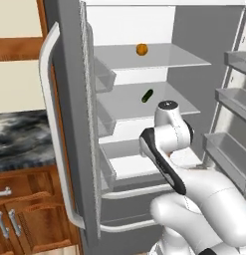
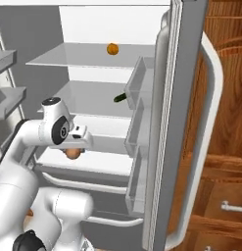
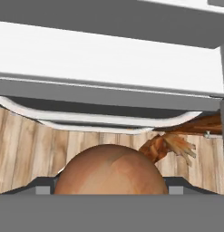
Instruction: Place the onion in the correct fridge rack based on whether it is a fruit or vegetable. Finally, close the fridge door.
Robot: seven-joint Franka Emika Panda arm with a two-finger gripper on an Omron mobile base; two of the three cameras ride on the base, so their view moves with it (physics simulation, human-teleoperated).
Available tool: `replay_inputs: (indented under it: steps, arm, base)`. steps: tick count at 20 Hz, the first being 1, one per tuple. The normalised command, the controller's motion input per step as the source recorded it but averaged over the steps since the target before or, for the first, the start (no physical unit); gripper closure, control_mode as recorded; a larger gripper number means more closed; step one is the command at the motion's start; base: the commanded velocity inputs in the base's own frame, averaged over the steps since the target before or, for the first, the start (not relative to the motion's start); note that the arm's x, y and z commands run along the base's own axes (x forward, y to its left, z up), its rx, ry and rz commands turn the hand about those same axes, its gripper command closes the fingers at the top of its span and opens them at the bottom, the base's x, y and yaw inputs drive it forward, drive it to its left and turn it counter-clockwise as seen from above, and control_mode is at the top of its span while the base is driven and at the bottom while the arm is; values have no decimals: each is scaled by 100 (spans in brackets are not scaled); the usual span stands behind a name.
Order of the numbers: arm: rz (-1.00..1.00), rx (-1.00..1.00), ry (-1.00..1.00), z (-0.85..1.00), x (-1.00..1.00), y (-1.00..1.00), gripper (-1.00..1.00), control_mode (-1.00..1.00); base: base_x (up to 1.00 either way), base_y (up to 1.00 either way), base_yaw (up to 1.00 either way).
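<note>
One round, smooth pinkish-brown onion [image 3: 111, 170] clamped in claw [image 3: 111, 190].

Onion [image 3: 111, 170] close up before white fridge front [image 3: 109, 59]

The left base view looks from behind the arm's left side, forward and down into the open fridge [image 1: 144, 74]. The right base view looks from behind its right side at the same fridge shelves. The hand view sits very close to the onion [image 3: 111, 170], facing the fridge's bottom and the wood floor [image 3: 22, 154].
</note>
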Motion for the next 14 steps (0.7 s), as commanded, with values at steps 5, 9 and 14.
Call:
replay_inputs:
  steps: [5,9,14]
  arm:
    - [0,0,0,0,0,0,100,100]
    - [0,0,0,0,0,0,100,100]
    - [0,0,0,0,0,0,100,100]
  base:
    - [55,-10,4]
    - [67,0,0]
    - [52,-7,4]
